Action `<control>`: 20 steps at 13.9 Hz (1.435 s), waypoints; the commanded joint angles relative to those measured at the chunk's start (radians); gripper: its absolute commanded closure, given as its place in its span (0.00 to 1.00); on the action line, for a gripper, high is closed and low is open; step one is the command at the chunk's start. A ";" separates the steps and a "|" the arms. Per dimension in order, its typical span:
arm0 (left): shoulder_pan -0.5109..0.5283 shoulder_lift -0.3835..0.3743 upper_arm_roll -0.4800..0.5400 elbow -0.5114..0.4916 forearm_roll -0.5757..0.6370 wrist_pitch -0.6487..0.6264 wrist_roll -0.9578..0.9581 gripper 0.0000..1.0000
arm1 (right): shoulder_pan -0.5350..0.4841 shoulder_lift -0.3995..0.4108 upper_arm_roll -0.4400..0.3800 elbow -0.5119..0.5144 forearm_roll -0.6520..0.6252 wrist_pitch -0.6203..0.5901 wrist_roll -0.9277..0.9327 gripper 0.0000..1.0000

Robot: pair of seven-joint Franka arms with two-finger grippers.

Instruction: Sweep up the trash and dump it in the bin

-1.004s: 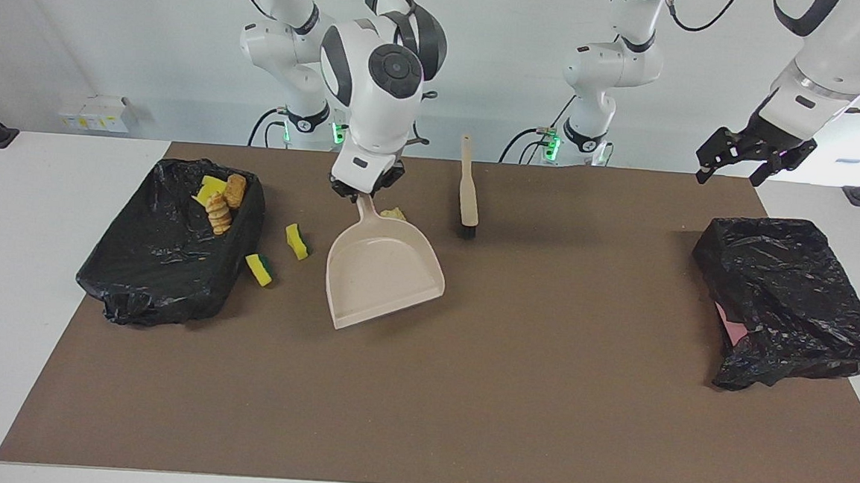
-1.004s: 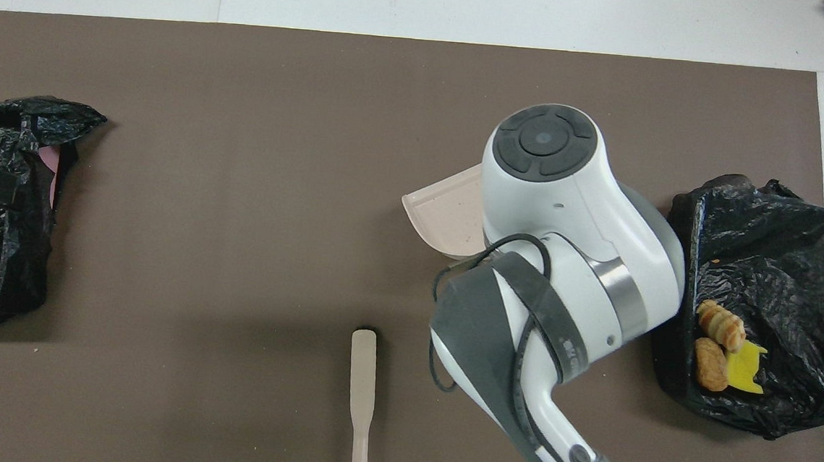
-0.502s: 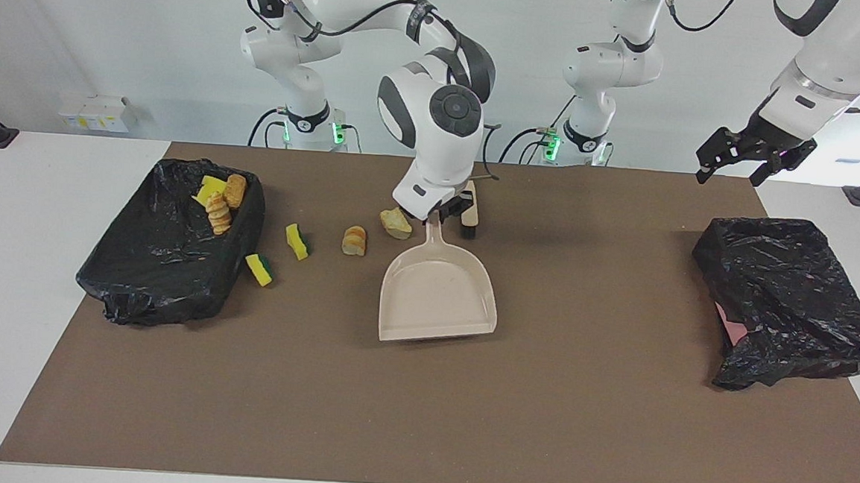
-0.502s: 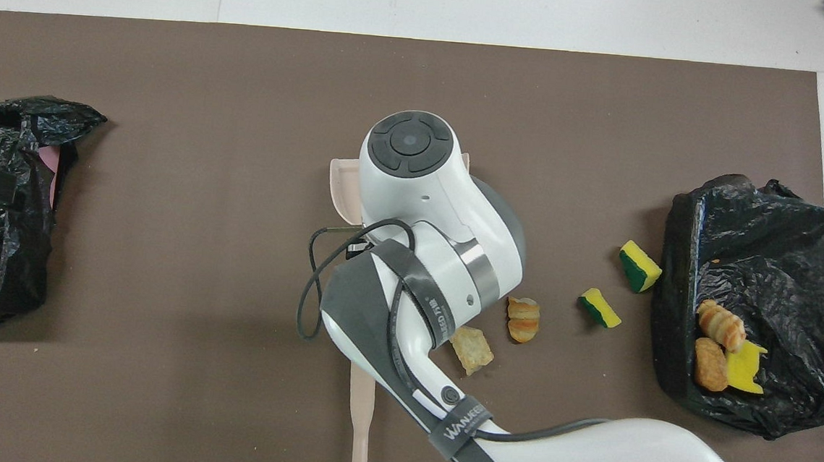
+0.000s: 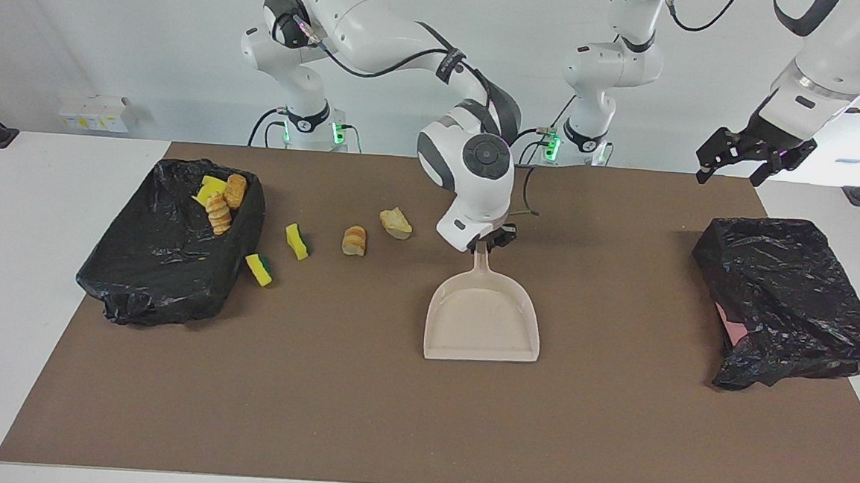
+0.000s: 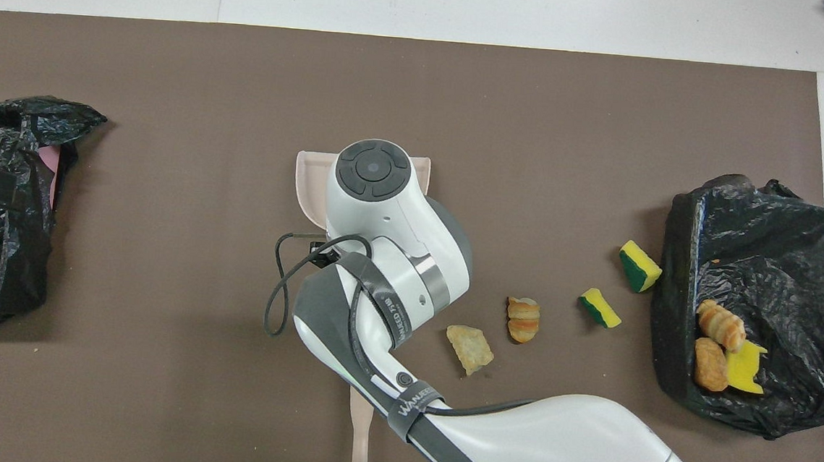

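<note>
Seven yellow and tan trash bits [image 5: 354, 240]

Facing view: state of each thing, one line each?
dustpan: flat on mat, empty, handle held.
right gripper: shut on dustpan handle.
left gripper: open, raised, waiting.
bin: open, three trash bits inside.
loose trash: four bits on mat.

White table [image 5: 40, 262], brown mat [image 5: 404, 419] over most of it.
On your mat: two black-lined bins [image 5: 168, 255] [image 5: 792, 301] at the ends, dustpan [image 5: 482, 323] mid-mat, four loose trash bits [image 5: 354, 240], a brush handle [image 6: 359, 430].
</note>
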 commanded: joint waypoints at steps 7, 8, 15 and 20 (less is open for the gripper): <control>0.009 -0.023 -0.005 -0.023 0.017 -0.002 -0.003 0.00 | -0.011 -0.030 -0.004 -0.035 0.001 -0.022 0.014 0.57; 0.009 -0.023 -0.005 -0.023 0.017 -0.002 -0.003 0.00 | -0.012 -0.039 -0.004 -0.038 0.001 -0.036 0.014 0.53; -0.006 -0.017 -0.011 -0.019 0.012 0.018 0.011 0.00 | -0.009 -0.131 -0.004 -0.101 -0.001 -0.134 0.007 0.41; -0.107 -0.002 -0.033 -0.057 0.014 0.085 -0.010 0.00 | 0.002 -0.341 -0.002 -0.357 0.005 -0.135 -0.032 0.42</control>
